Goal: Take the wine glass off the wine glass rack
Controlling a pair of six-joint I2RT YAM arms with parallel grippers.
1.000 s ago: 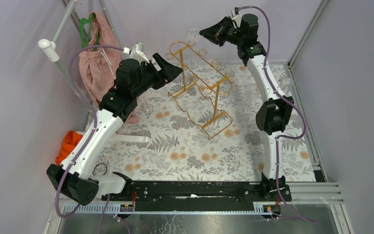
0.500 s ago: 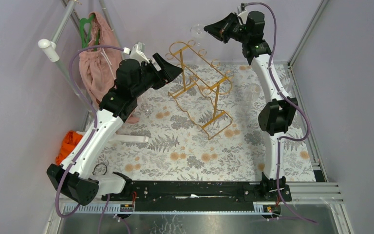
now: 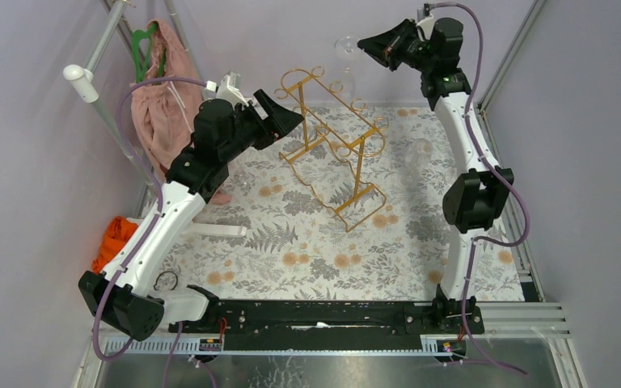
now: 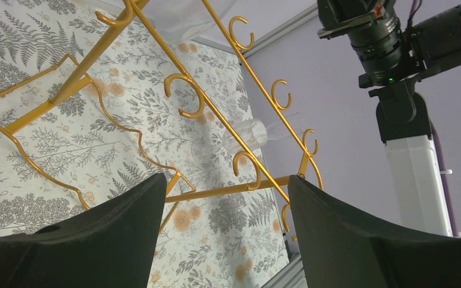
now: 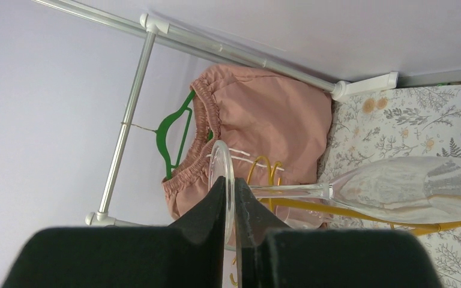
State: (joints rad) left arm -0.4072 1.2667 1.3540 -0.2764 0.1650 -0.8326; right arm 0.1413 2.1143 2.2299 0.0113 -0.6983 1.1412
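Observation:
The gold wire wine glass rack [image 3: 333, 139] stands on the floral mat at centre back; its rails and hooks fill the left wrist view [image 4: 228, 191]. My right gripper [image 3: 362, 43] is shut on the round foot of a clear wine glass [image 3: 346, 50]. It holds the glass in the air behind and above the rack's far end. In the right wrist view my fingertips [image 5: 229, 192] pinch the foot edge-on, and the stem and bowl [image 5: 408, 189] stretch to the right. My left gripper [image 3: 281, 113] is open and empty, close beside the rack's left end [image 4: 225, 186].
A pink garment [image 3: 158, 105] hangs on a green hanger from the clothes stand at back left. An orange cloth [image 3: 113, 238] lies at the left edge. Another clear glass [image 4: 249, 133] shows faintly beyond the rack's rail. Purple walls enclose the back and sides.
My right gripper has carried the wine glass up and to the right, away from the rack's top loops. The left arm and the rack have not moved.

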